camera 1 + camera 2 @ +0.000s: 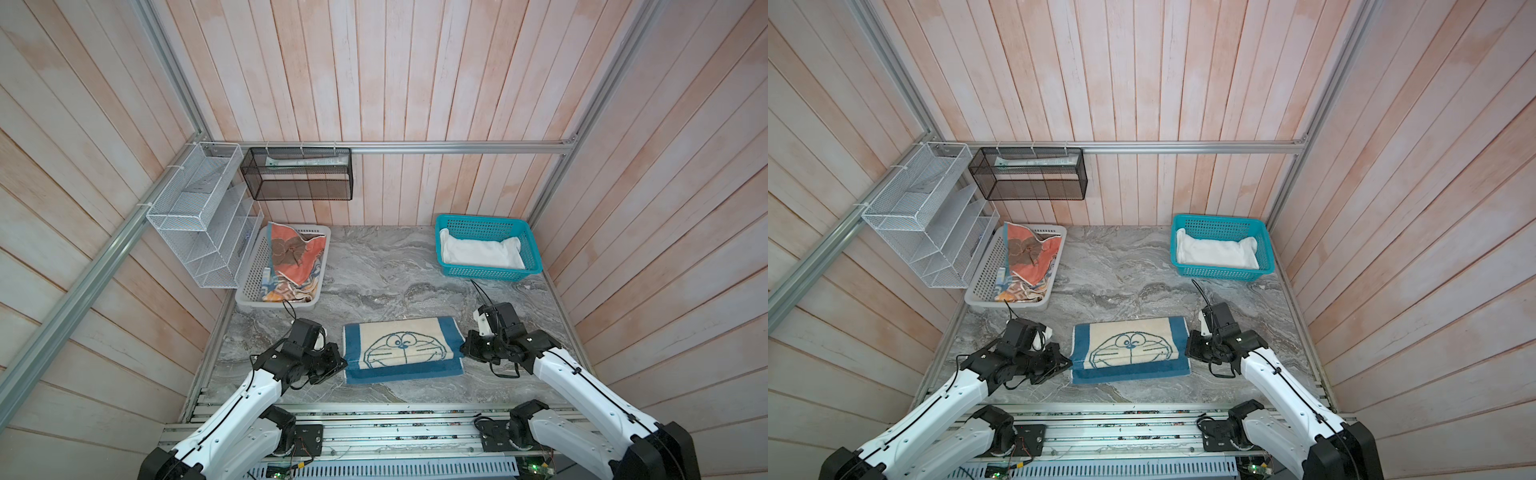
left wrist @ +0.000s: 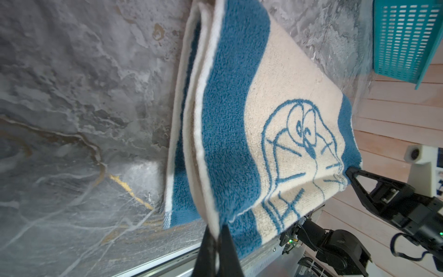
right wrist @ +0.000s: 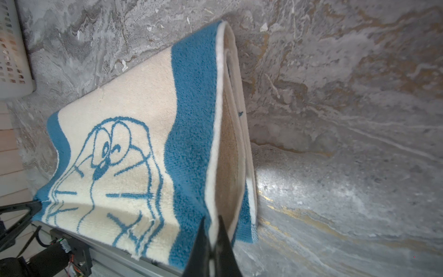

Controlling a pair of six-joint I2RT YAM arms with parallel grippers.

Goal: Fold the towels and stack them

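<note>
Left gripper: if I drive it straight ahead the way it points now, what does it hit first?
The Doraemon towel: its edge sits between the jaws of the left gripper, so going on would probably shove the folded cloth. Beyond it, the right gripper lies roughly in line.

The blue-and-cream Doraemon towel [image 1: 401, 347] lies folded on the desk [image 1: 395, 266] near its front edge, cartoon face up. The white towel [image 1: 482, 253] sits folded in the teal basket [image 1: 490, 221]. The coral-orange towel [image 1: 297, 253] lies crumpled in the white basket [image 1: 249, 276], over the block-lettered towel [image 1: 286, 291].
</note>
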